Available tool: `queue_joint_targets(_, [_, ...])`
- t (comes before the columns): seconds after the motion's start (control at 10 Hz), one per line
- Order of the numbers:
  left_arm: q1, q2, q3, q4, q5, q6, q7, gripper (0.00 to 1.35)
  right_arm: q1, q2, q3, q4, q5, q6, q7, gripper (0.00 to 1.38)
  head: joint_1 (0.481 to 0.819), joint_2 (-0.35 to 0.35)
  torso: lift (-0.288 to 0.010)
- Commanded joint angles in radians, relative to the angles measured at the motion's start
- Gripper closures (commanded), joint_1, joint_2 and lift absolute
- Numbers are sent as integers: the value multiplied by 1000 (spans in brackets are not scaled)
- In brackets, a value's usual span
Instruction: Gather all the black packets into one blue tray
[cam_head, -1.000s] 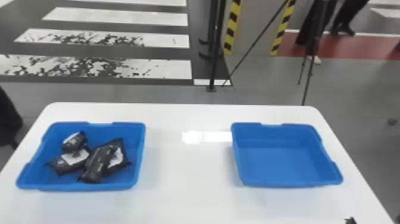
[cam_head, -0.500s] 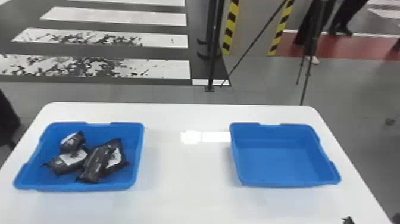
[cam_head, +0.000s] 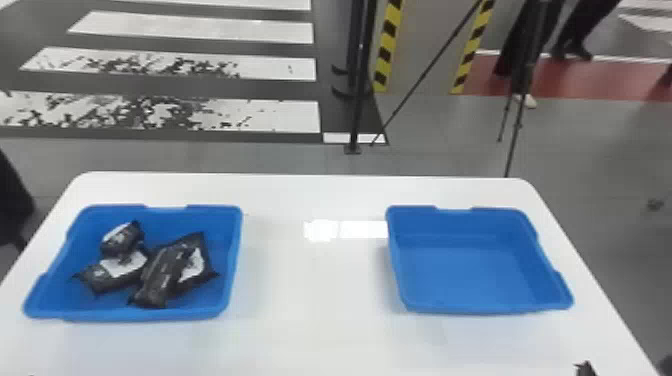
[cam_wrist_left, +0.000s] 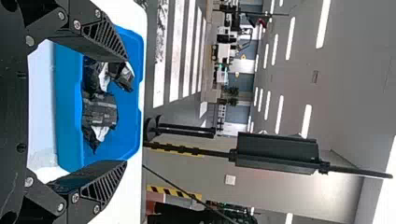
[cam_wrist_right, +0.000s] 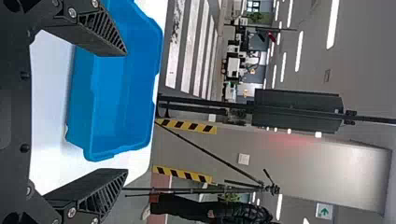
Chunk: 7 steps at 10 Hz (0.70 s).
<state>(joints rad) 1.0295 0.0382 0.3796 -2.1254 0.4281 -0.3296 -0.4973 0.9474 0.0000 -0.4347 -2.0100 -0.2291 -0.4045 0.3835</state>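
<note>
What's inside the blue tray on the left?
The left tray holds overlapping black packets with white patches. The tray floor beneath them is covered, so whether anything else is hidden there can't be seen.

Trays (cam_head: 470, 270) blue — table (cam_head: 310, 280) white — packets (cam_head: 162, 270) black-and-white.
</note>
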Motion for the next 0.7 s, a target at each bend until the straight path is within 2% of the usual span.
queue_joint_targets(0.0, [-1,0,-1,4,3,6,-1,269,-3,1,0,4,0,-1,0,139,695,-103,-110])
queue_joint_targets(0.6, [-4,3,-3,4,5,10,-1,268,-3,1,0,6,0,-1,3,139,695,-104,-110])
